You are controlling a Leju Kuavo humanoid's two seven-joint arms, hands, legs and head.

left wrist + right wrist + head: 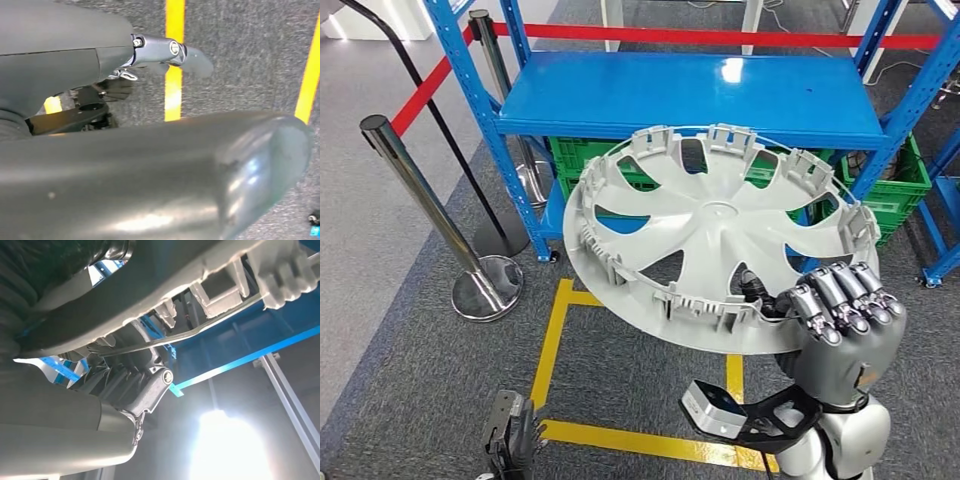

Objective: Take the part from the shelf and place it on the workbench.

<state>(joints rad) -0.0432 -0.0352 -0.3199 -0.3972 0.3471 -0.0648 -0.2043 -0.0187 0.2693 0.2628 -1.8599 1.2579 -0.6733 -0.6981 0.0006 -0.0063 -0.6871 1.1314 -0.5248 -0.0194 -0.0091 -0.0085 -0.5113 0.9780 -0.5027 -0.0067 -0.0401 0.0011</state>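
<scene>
Head view, part: the grey wheel cover (pixel 712 235) is held in the air, tilted, inner side up, in front of the blue shelf (pixel 682 95).
Head view, right hand: the right hand (pixel 841 315) grips the cover's near right rim, fingers curled over the top edge.
Head view, left hand: the left hand (pixel 512 435) hangs low over the floor near the yellow tape (pixel 554 345), holding nothing; I cannot tell how its fingers lie.
Head view, surroundings: green crates (pixel 897 185) sit under the shelf board, partly hidden by the cover. Two chrome posts (pixel 433 210) with a red belt (pixel 712 38) stand at the shelf's left end.
Left wrist view: the left hand's thumb (pixel 226 170) and a straight finger (pixel 170 50) lie apart over grey carpet (pixel 245 55) with yellow lines.
Right wrist view: the cover's rim (pixel 211 290) lies against the right hand's dark fingers (pixel 147 390), the blue shelf frame (pixel 245 340) behind it.
</scene>
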